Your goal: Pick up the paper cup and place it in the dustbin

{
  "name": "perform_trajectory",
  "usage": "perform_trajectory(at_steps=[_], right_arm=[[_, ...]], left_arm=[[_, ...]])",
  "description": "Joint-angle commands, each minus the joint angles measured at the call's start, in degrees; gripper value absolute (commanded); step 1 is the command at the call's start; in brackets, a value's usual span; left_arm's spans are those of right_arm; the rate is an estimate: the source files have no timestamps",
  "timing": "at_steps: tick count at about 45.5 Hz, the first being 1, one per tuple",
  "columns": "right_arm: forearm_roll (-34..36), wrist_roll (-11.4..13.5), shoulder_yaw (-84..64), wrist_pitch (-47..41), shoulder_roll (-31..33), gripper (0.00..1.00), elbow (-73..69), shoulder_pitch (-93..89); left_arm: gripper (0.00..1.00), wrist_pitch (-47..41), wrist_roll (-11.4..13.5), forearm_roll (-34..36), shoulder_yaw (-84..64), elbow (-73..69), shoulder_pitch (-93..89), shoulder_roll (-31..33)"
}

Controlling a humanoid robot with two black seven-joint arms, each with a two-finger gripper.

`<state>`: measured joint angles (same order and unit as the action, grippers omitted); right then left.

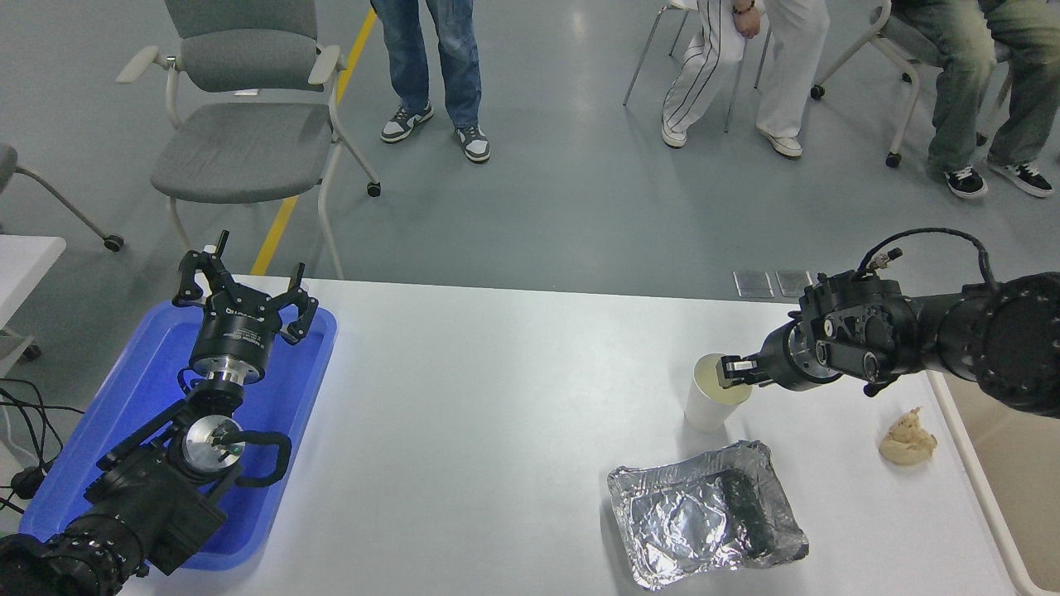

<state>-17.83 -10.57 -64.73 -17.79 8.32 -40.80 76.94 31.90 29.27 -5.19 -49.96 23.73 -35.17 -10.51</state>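
The paper cup (pixel 706 407) stands upright on the white table (pixel 497 397), white outside and cream inside, just behind the foil tray. My right gripper (pixel 733 370) reaches in from the right and sits at the cup's right rim, its tip over the opening. The cup stands on the table. The dustbin (pixel 1014 472) is beige with a pale rim and stands beyond the table's right edge, partly cut off by the picture. My left gripper (pixel 245 290) is parked open over the blue tray at the lower left.
A crumpled silver foil tray (pixel 704 513) lies in front of the cup. A beige crumpled lump (pixel 908 439) lies near the right edge. A blue plastic tray (pixel 124 414) sits at the left. People and chairs are at the far side.
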Motion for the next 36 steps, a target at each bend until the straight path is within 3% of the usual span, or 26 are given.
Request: perform_trajectory(at_steps=[1,5,8,36], right_arm=[[-0.01,0.11,0.39,-0.31,0.03,0.12,-1.21,-0.13],[0.08,0.11,0.48,-0.4,0.03,0.02,-1.38,-0.13],[-0.01,0.11,0.66,-0.4,0.03,0.0,-1.74,-0.04],[0.17,0.11,0.31,-3.56,1.78,0.0,-8.15,5.14]], left_arm=[[1.0,0.0,0.0,0.0,-0.05,0.0,0.01,-0.03],[1.0,0.0,0.0,0.0,0.04,0.0,0.01,0.06],[1.0,0.0,0.0,0.0,0.04,0.0,0.01,0.06],[1.0,0.0,0.0,0.0,0.04,0.0,0.01,0.06]])
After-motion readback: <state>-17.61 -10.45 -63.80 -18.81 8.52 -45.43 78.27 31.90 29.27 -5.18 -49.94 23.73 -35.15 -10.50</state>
